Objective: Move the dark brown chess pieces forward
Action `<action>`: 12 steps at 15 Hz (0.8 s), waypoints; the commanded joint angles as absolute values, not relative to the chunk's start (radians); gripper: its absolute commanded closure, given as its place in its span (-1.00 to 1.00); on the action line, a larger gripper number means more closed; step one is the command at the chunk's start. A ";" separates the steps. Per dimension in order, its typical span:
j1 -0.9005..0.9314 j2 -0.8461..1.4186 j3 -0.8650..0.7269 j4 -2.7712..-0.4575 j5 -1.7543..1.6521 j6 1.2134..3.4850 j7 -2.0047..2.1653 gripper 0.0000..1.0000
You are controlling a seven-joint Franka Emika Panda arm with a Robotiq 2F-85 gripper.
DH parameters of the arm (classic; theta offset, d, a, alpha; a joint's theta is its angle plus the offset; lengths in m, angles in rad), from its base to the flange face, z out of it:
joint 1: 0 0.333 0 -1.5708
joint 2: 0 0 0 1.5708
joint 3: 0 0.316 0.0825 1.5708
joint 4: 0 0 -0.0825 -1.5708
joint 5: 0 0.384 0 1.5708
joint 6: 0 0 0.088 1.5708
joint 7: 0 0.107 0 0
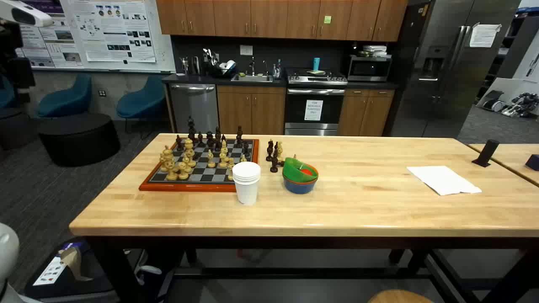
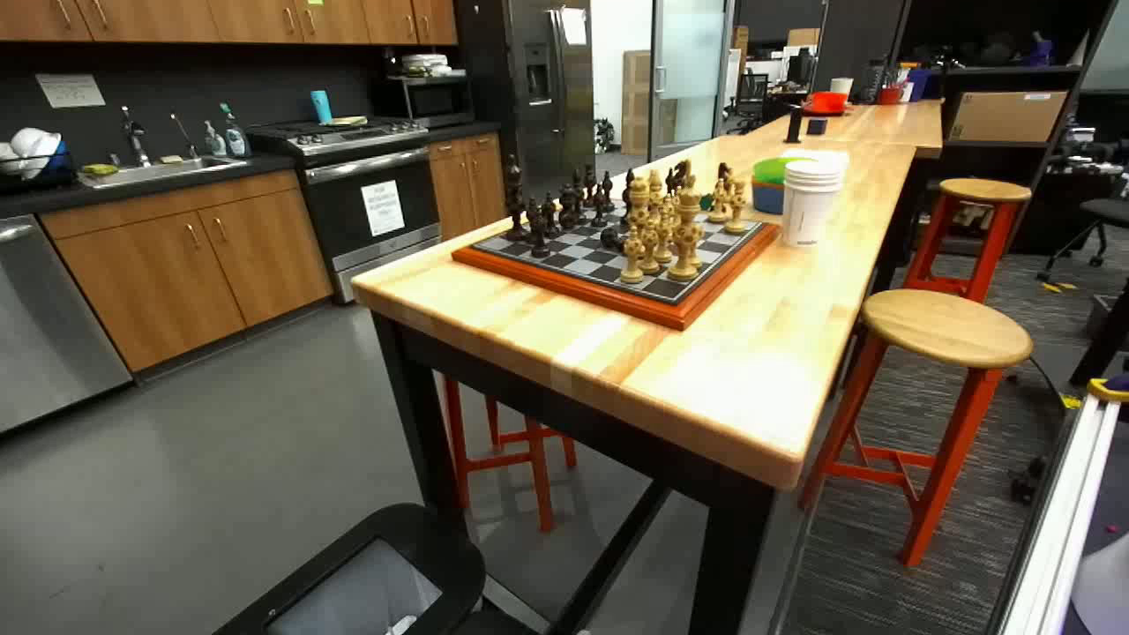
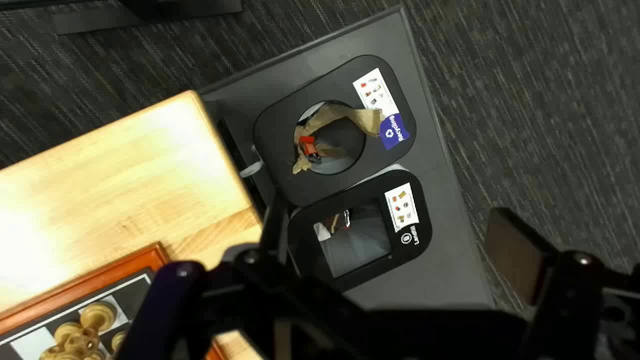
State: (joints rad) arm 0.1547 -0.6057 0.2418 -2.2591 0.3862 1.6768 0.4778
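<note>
Several dark brown chess pieces (image 1: 191, 128) stand on the far part of the red-rimmed chessboard (image 1: 189, 187). They also show in an exterior view as dark figures (image 2: 514, 198); one dark piece (image 2: 610, 238) seems to lie on its side. A few more dark pieces (image 1: 270, 150) stand on the table beside the board. Lighter tan pieces (image 2: 686, 231) occupy the nearer squares. My gripper (image 3: 395, 240) hangs past the table's end, over the bins, its jaws wide apart with nothing between them. In the wrist view only tan pieces (image 3: 97, 316) show on a board corner; the dark ones are out of that view.
Stacked white cups (image 1: 247, 185) stand by the board's near corner, next to nested bowls (image 1: 300, 185). White paper (image 1: 444, 180) and a black stand (image 1: 486, 153) are farther along the table. A recycling bin (image 3: 280, 125) and a landfill bin (image 3: 415, 240) stand at the table's end.
</note>
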 commanded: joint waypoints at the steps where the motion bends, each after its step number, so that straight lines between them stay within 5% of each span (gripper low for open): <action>1: 0.141 -0.606 0.251 -2.256 0.391 1.672 0.473 -1.00; 12: 0.073 -0.369 0.075 -2.071 0.143 1.656 -0.007 -1.00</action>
State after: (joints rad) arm 0.0845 -0.5029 0.1167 -2.1893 0.2178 1.6691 0.1347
